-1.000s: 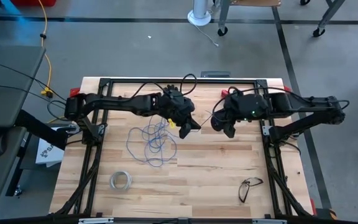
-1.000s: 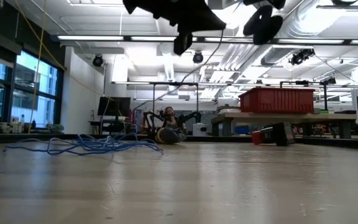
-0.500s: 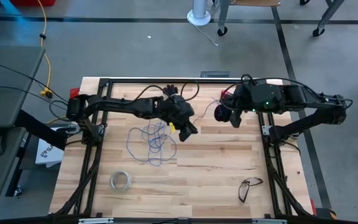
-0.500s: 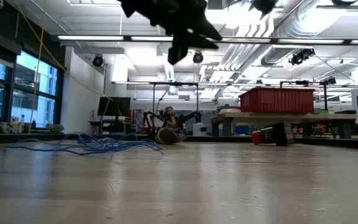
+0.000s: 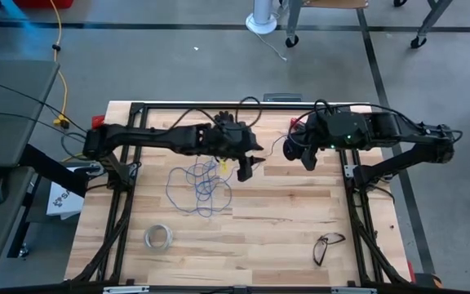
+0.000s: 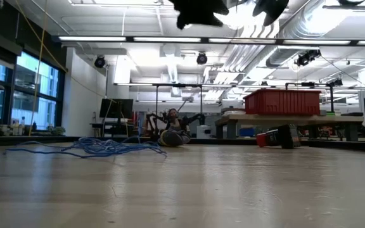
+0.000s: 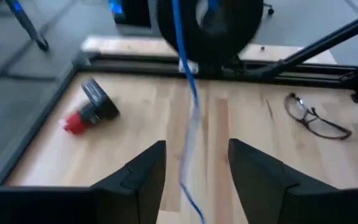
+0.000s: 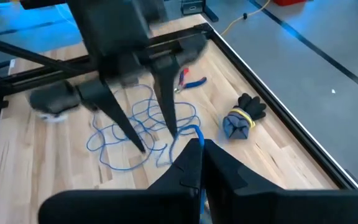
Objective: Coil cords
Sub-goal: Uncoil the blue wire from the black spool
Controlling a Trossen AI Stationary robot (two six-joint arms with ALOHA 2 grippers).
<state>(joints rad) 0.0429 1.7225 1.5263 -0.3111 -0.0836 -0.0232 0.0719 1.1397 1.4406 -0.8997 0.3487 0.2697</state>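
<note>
High view: the wire (image 5: 201, 184) lay in a loose blue heap on the table (image 5: 284, 220).
The left gripper (image 5: 246, 166) hung open beside the heap, holding nothing; the right gripper (image 5: 300, 155) was pinched on the wire's end. Winding looked next.

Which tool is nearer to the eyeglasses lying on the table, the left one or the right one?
The right. The right tool hovers near the table's far edge, roughly above the eyeglasses' side. The left tool hangs toward the middle, over the blue wire, farther away.
</note>
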